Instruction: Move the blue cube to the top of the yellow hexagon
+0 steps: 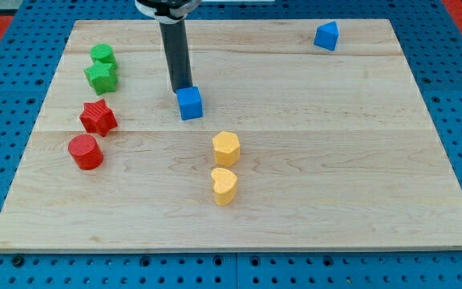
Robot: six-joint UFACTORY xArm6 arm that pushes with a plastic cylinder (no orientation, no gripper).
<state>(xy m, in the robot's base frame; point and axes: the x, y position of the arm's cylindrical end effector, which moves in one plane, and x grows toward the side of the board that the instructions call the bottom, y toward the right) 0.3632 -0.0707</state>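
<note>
Pale wooden board (311,160) on blue pegboard (6,72). Blue cube (189,103) near centre, just above yellow hexagon (226,148). Dark rod's tip (182,88) touching the cube's upper-left edge; plain rod, nothing pinched. Matte blocks elsewhere: yellow heart (224,185), red star (98,117), red cylinder (85,152).

Pale wooden desk (311,185), on blue pegboard.

Blue cube (189,103) near desk centre, toward 11 o'clock. My tip (181,89) touches desk at cube's upper-left edge.

Yellow hexagon (226,148) at 5 o'clock from cube, apart from it. Yellow heart-like block (224,185) just beside hexagon at 6 o'clock.

Second blue block (326,36), shape unclear, at desk's 1 o'clock corner.

Along 9 o'clock side, top to bottom: green block (102,55), green star (101,77) touching it, red star (98,117), red cylinder (85,152).
</note>
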